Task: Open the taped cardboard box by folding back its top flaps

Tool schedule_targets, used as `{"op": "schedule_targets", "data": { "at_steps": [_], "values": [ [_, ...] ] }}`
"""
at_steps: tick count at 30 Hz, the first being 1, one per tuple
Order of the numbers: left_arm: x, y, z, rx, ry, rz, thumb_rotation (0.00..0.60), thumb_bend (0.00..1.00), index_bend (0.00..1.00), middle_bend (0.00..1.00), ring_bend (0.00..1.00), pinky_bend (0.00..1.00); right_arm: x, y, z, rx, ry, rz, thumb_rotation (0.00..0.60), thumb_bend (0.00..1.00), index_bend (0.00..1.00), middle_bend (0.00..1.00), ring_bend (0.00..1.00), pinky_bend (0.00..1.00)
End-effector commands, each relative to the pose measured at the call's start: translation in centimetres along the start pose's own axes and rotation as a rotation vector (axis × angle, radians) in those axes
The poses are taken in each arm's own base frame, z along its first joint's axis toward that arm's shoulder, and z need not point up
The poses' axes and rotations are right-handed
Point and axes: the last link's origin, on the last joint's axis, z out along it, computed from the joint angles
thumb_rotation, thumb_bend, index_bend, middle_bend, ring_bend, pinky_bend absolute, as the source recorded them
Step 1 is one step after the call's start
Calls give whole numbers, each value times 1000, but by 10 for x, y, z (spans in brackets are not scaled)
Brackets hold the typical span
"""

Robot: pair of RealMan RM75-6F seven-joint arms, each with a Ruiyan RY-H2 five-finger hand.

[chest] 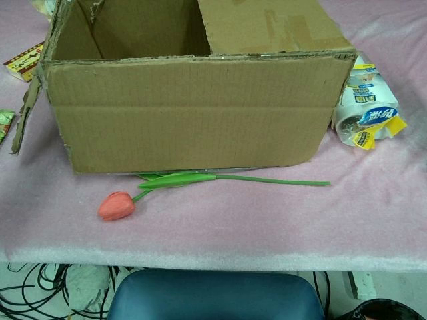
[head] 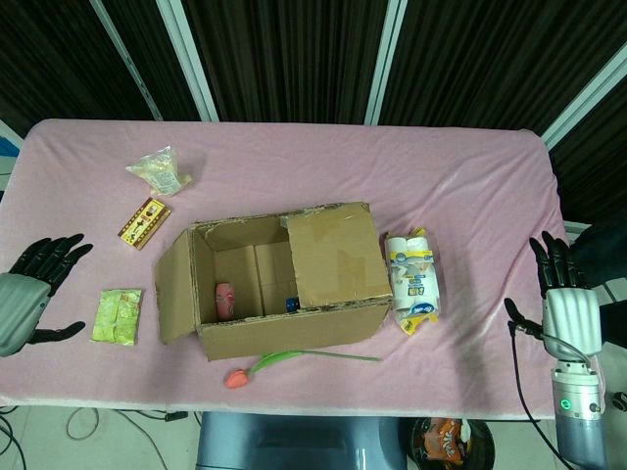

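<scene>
Tulip [head: 238,377] before box [head: 284,333]; rolls [head: 411,277] right.

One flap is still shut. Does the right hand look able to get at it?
Probably yes: the right hand is open and empty, and only the tissue pack lies between it and the closed flap.

Bright even overhead light, soft shadows, sharp focus.
</scene>
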Motion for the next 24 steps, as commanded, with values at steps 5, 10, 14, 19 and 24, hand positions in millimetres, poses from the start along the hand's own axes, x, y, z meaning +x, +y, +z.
{"op": "schedule_targets", "data": {
  "at_steps": [5,10,14,19,24],
  "values": [
    [-50,-12,-30,208,180,-20,600,90,0,0,0,36,9,-17,22,91,13,-25,600,289,0,0,0,226],
    [-62,-17,-33,224,214,-34,600,89,0,0,0,36,22,-46,55,241,-11,-41,600,295,0,0,0,226],
    [-65,-19,-32,217,226,-70,600,90,0,0,0,36,34,-79,84,356,-80,-44,600,464,3,41,27,226],
    [-67,-22,-32,212,230,-99,600,92,0,0,0,37,49,-128,115,513,-110,-83,600,706,172,193,152,268],
    [-69,-23,-31,216,216,-139,600,98,0,0,0,38,49,-187,132,687,-139,-91,600,827,350,273,191,279]
  ]
}}
